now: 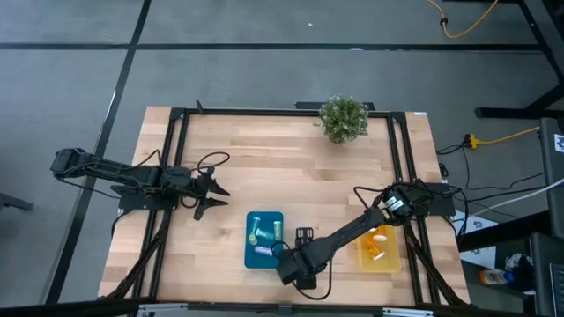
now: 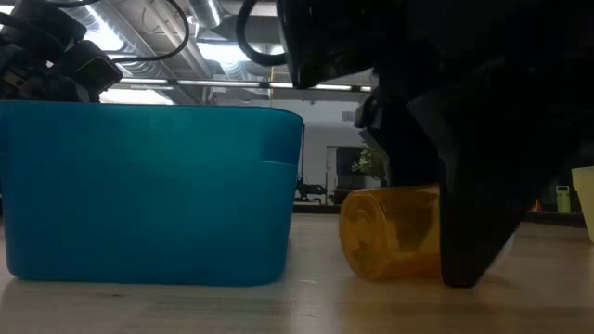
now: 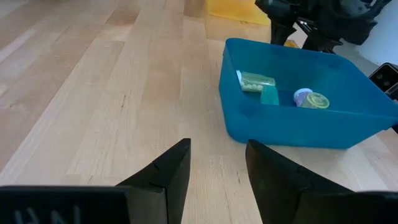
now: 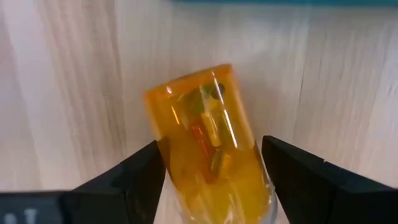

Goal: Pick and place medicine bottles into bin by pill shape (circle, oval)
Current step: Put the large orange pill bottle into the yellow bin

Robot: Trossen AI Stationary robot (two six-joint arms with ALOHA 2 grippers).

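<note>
While its two dark fingers stood spread on either side of a translucent orange plastic pill bottle [image 4: 208, 152], the right pincer [image 4: 211, 171] was down at the desk near the front edge, its jaws flanking the bottle without visibly clamping it. That bottle lay on its side on the light wooden desk [image 1: 264, 167], just beside the shallow blue rectangular plastic tray [image 1: 263, 239], and the low view showed the same orange bottle [image 2: 388, 232] touching the wood next to the blue tray's wall [image 2: 148, 190]. Inside the blue tray [image 3: 348, 127] rested a pale green bottle [image 3: 256, 81], a teal one [image 3: 270, 96] and a purple-capped one [image 3: 302, 96]. Beyond the right arm sat the yellow rectangular tray [image 1: 379, 251] with orange bottles in it. Well apart, the left pincer [image 1: 214, 195] hung over the desk's left part, its fingers [image 3: 168, 174] partly spread and grasping nothing. A small potted green plant [image 1: 344, 118] stood at the far edge.
</note>
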